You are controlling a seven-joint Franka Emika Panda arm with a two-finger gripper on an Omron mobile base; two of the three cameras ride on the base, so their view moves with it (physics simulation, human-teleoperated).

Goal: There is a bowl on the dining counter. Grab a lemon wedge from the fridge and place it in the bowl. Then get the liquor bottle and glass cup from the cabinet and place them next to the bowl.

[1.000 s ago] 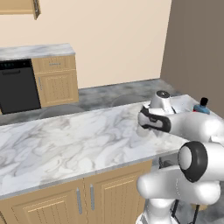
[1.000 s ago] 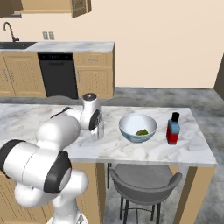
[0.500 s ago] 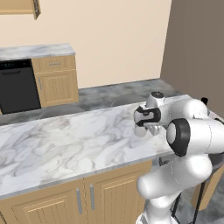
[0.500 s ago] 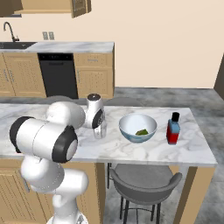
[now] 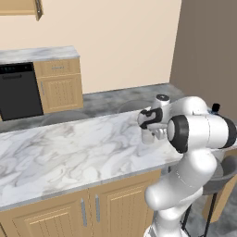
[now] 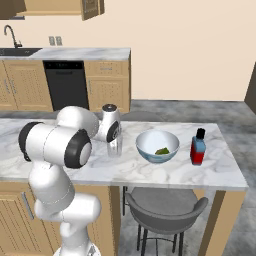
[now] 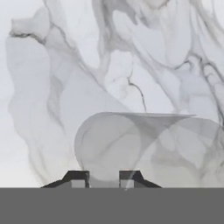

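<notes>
The clear glass cup (image 6: pixel 115 148) stands upright on the dining counter (image 6: pixel 165 172), just left of the pale blue bowl (image 6: pixel 145 142). A green lemon wedge (image 6: pixel 161 150) lies in the bowl. Right of the bowl stands the liquor bottle (image 6: pixel 198 148), blue over red with a black cap. My gripper (image 6: pixel 114 139) points down over the cup's rim. In the hand view the fingertips (image 7: pixel 78 179) stand a little apart, straddling the near wall of the glass cup (image 7: pixel 144 148); the gripper (image 7: pixel 103 179) is open. From the left, the gripper (image 5: pixel 149 129) hangs over the cup (image 5: pixel 148 137).
A grey stool (image 6: pixel 165 210) sits under the counter's overhang below the bowl. Across the aisle are a black dishwasher (image 6: pixel 65 82), wood base cabinets and a sink faucet (image 6: pixel 10 37). The wall cabinet (image 6: pixel 82 7) hangs above, door ajar. The marble (image 5: pixel 69 148) stretches left of the cup.
The fingers have parted slightly around the cup's wall. The arm's elbow has swung across while the hand stayed over the cup; the cup has shifted slightly, bowl and bottle have not moved.
</notes>
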